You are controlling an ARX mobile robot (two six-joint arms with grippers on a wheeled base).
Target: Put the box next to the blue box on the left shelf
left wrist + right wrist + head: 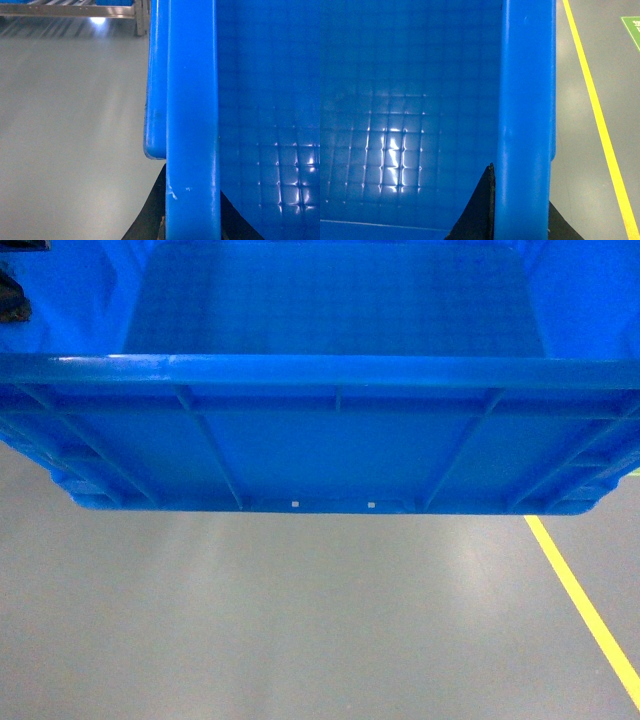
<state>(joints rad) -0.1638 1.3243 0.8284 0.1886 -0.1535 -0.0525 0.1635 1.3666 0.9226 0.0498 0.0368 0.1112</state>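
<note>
The box, a large bright-blue crate with a thick rim and ribbed walls, hangs above the floor and fills the top half of the head view. My left gripper is shut on its left rim, with one black finger outside the wall and the other inside. My right gripper is shut on the right rim in the same way. A grey rail of the left shelf crosses the top of the left wrist view. Whether the blue slivers above that rail are the blue box or something else, I cannot tell.
Grey floor lies under the crate. A yellow line runs along the floor on the right, also the yellow line in the right wrist view, with a green floor mark beyond it.
</note>
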